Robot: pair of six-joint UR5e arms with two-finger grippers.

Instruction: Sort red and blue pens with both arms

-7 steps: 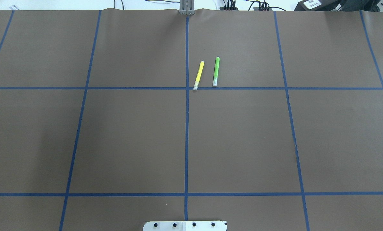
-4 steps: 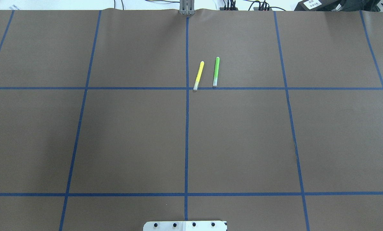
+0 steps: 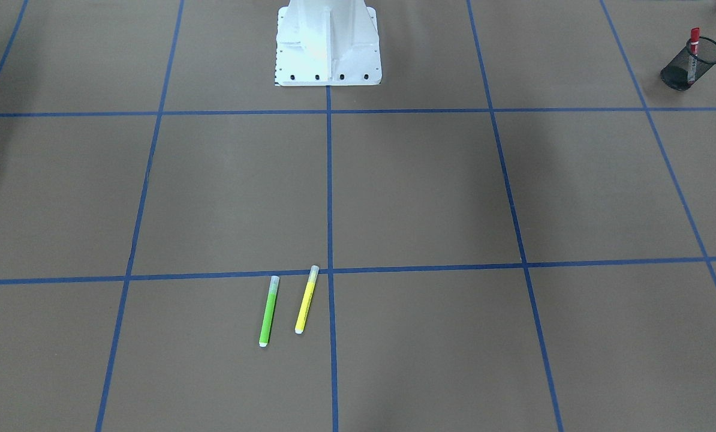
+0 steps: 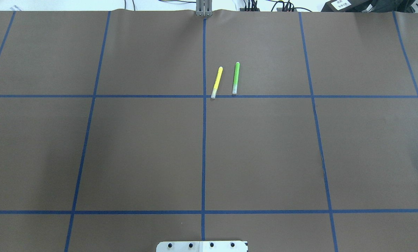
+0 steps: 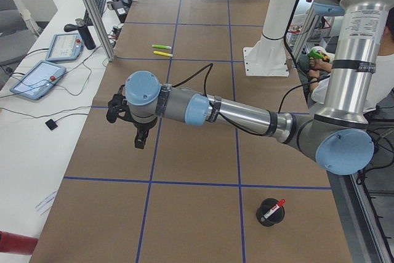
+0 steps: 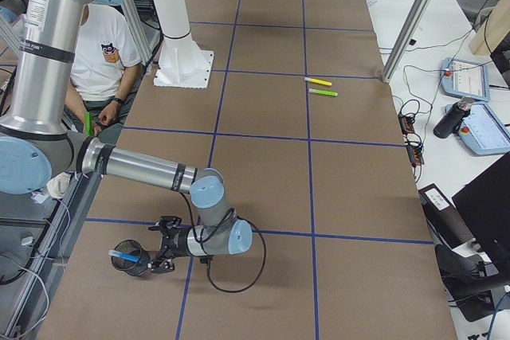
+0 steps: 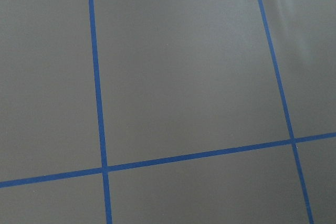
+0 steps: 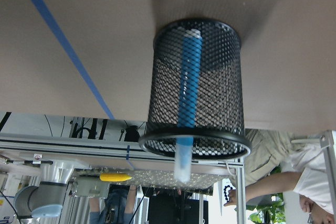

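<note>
1. Brown paper (image 4: 265, 147) w/ a blue tape grid (image 4: 203, 140) covers the table. White robot base (image 3: 328, 54) sits at 12 o'clock in the front-facing view.
2. Red pen (image 3: 694, 36) stands tilted in a black mesh cup (image 3: 676, 75), red cap poking above the rim. It's in the 1–2 o'clock corner of that view, on the robot's left side.
3. Left arm (image 5: 234, 112) stretches high above the table in the ext. left view. Left gripper (image 5: 140, 140) hangs over the paper, pointing down. Fingers spread or together: can't tell from here.
4. Red pen (image 5: 275, 206) and its cup (image 5: 266, 218) lie approx. 4 o'clock from the left gripper, well apart.
5. Blue pen (image 8: 188, 77) leans inside a second mesh cup (image 8: 220, 93). Its clear cap sticks out past the rim away from the right gripper.
6. Right arm (image 6: 143, 166) reaches down low. Right gripper (image 6: 163, 254) sits just beside that cup (image 6: 139, 264), w/ the blue pen (image 6: 119, 255) at approx. 9 o'clock from it in the ext. right view. Grip state: can't tell.
7. Yellow marker (image 4: 217, 82) and green marker (image 4: 236, 78) lie flat, nearly parallel, at 1 o'clock of the centre tape crossing, far from both grippers.
8. Person in a white tee (image 6: 100, 57) sits near the base.
</note>
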